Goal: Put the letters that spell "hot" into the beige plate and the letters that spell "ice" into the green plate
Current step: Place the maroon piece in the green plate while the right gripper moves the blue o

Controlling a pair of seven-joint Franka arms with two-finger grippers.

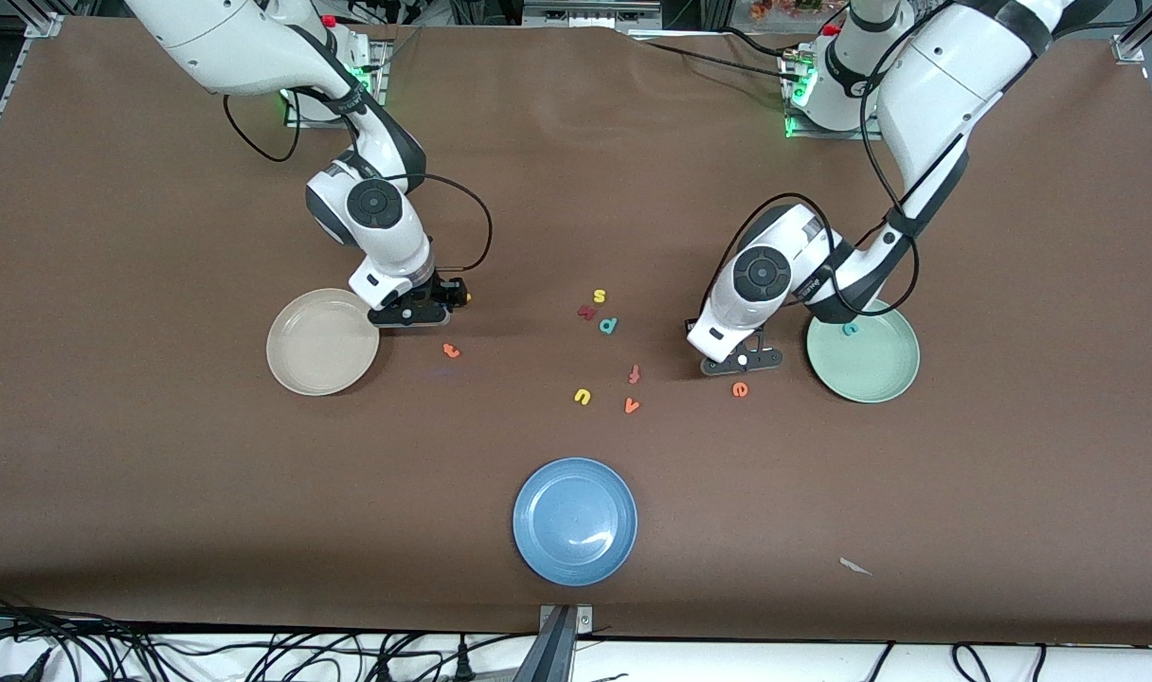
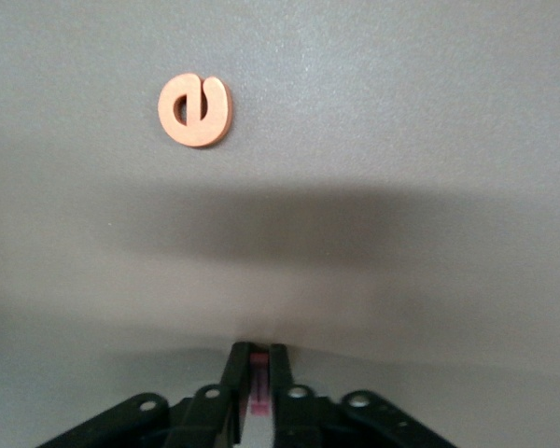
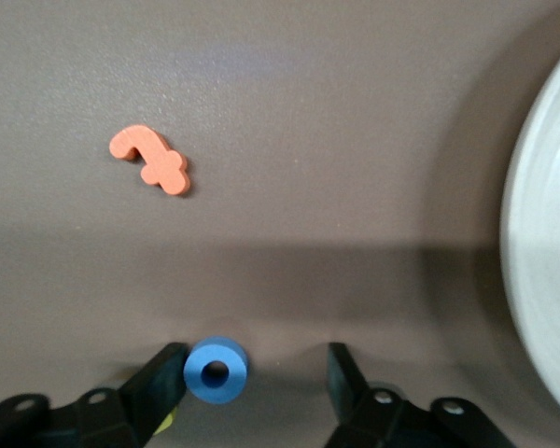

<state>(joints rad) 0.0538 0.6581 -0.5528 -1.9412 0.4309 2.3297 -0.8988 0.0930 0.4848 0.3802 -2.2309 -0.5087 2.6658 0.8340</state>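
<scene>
My left gripper (image 1: 739, 364) (image 2: 258, 351) is low over the table beside the green plate (image 1: 884, 379), shut on the dark red i (image 2: 259, 375). The orange e (image 1: 740, 388) (image 2: 195, 110) lies flat, a little nearer the front camera. The teal c (image 1: 851, 329) lies in the green plate. My right gripper (image 1: 415, 313) (image 3: 257, 359) is down beside the beige plate (image 1: 301, 365) (image 3: 546, 261), open. The blue o (image 3: 216, 370) lies between its fingers, against one of them. A yellow letter (image 1: 465, 297) shows beside it. The orange t (image 1: 452, 350) (image 3: 151, 159) lies close by.
Mid-table lie a yellow s (image 1: 599, 296), a dark red letter (image 1: 587, 311), a teal p (image 1: 608, 325), an orange f (image 1: 635, 374), a yellow u (image 1: 583, 396) and an orange v (image 1: 631, 405). A blue plate (image 1: 538, 540) sits nearest the front camera.
</scene>
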